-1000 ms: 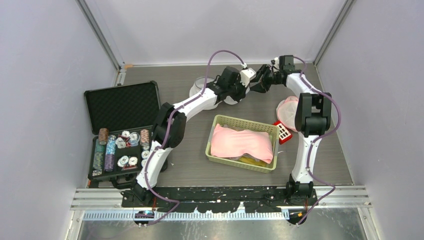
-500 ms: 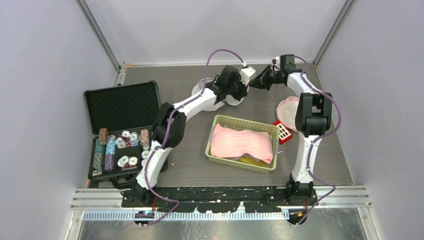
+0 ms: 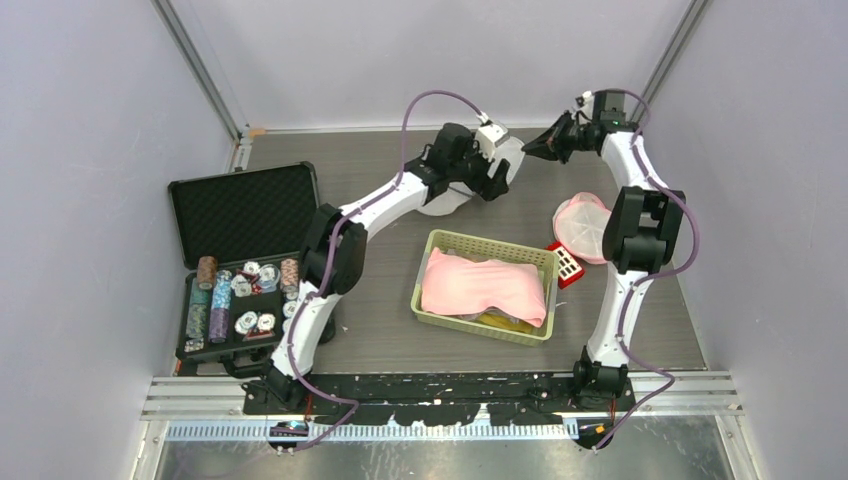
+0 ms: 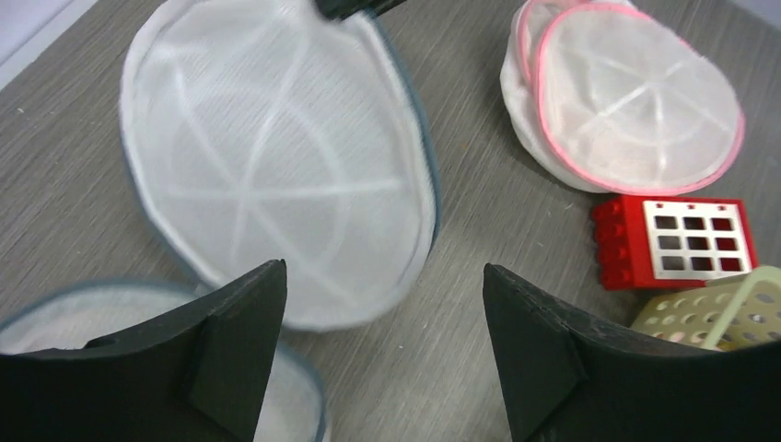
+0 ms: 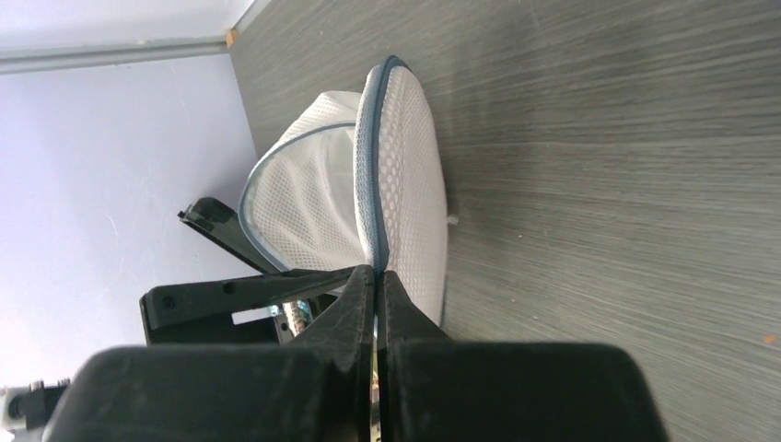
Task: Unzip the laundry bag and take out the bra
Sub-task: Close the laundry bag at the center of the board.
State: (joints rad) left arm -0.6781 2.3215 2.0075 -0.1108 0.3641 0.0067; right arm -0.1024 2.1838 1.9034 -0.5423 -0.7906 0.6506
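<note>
The bag [image 4: 276,166] lies at the table's [image 3: 380,300] far middle, behind the basket [image 3: 480,241] holding a cloth [image 3: 485,285], with the open case [image 3: 245,210] of chips [image 3: 240,295] at the left and, right of the basket, a block [image 3: 566,264] just beside a second bag [image 3: 585,225].

A passable table strip [image 4: 479,138] lies between laundry bag [image 4: 276,175] and pink-rimmed pouch [image 4: 635,101].

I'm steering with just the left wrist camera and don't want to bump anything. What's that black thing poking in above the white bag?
Observer: That's the right tool, shut on the blue edge of the laundry bag.
Operator: What's inside the basket? I only see its corner.
Observer: A pink cloth fills most of the basket.
Operator: Anything over on my left?
Observer: An open black case holding poker chips.
</note>
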